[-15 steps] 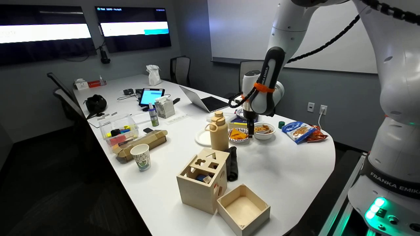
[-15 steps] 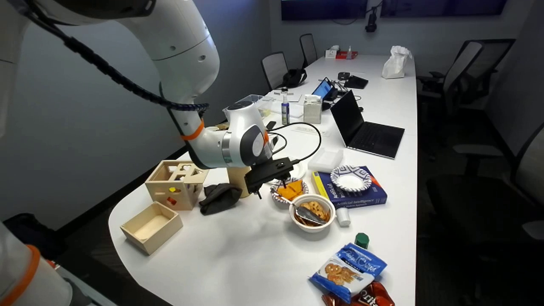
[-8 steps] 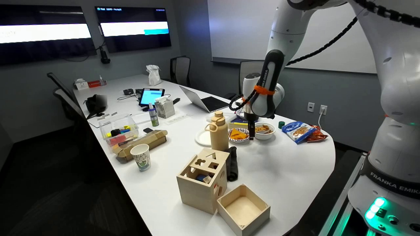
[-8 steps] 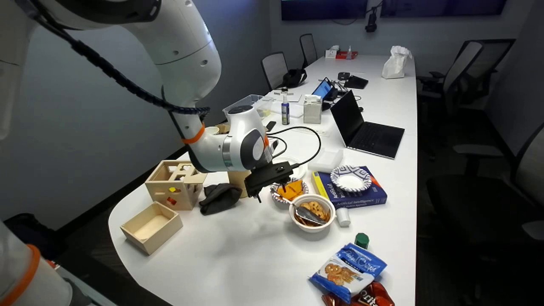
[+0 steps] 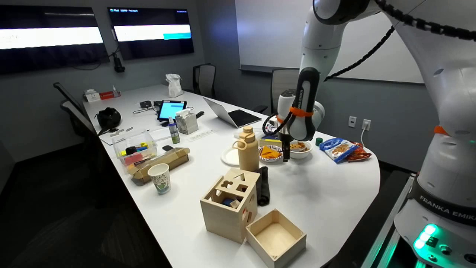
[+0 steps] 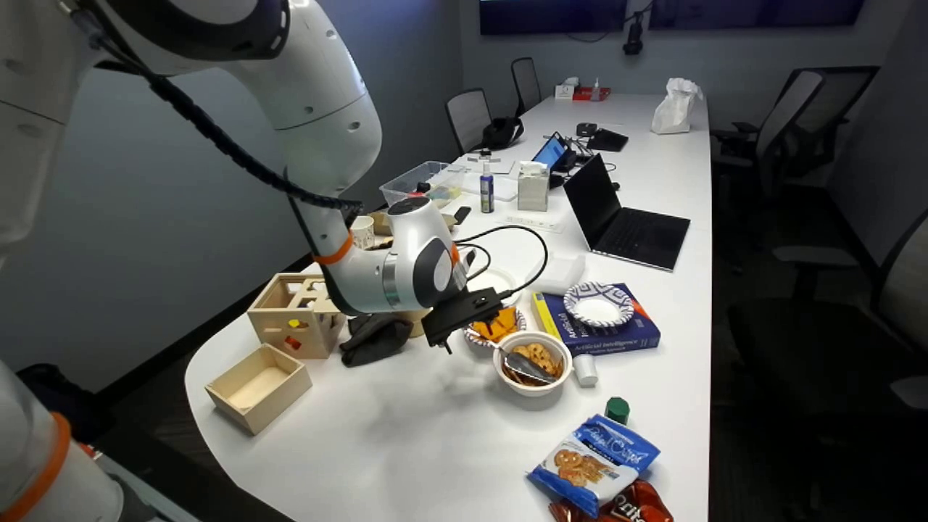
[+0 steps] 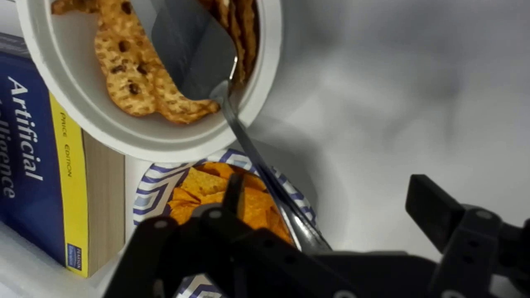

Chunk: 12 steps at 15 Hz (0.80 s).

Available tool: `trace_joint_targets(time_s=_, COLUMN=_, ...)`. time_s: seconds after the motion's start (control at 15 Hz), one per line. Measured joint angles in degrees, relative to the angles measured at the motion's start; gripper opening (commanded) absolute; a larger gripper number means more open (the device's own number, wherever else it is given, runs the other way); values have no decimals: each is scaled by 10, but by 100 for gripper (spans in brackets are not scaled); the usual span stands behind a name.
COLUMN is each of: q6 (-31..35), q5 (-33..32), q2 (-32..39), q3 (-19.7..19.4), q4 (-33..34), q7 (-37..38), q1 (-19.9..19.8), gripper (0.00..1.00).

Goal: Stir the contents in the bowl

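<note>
The small bowl with a patterned rim [image 7: 151, 192] holds orange chips [image 7: 201, 186]. Both exterior views show this bowl [image 5: 270, 160] and its chips [image 6: 497, 326]. A metal spoon [image 7: 194, 54] lies with its broad head in the white bowl [image 7: 271, 62], on brown crisps. Its handle slants past the white rim and over the small bowl. My gripper [image 7: 334, 203] is open, its fingers wide apart. The handle runs in between them, untouched as far as I see; its end is hidden behind the gripper. In both exterior views my gripper [image 5: 286, 152] points down beside the bowls.
A tan bottle [image 5: 248, 154] stands beside the small bowl. A blue book [image 6: 631, 335] with a patterned plate [image 6: 598, 312] lies behind the bowls. A small white cup [image 6: 586, 370], snack bags [image 6: 598, 464], a black cloth [image 5: 264, 186] and wooden boxes [image 5: 225, 219] are nearby.
The arm and gripper have moved lower in both exterior views, closer to the table beside the bowls. The bowls and spoon have not visibly moved.
</note>
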Motion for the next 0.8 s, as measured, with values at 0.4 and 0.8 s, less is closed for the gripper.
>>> trace_joint_targets(time_s=0.4, q6=41, q5=0, q2=14, q3=-56, q4=5, q7=10, q1=61, gripper=100)
trace_joint_targets(time_s=0.8, q6=59, q5=1, q2=33, q3=-81, q4=15, q7=18, q1=90, gripper=49)
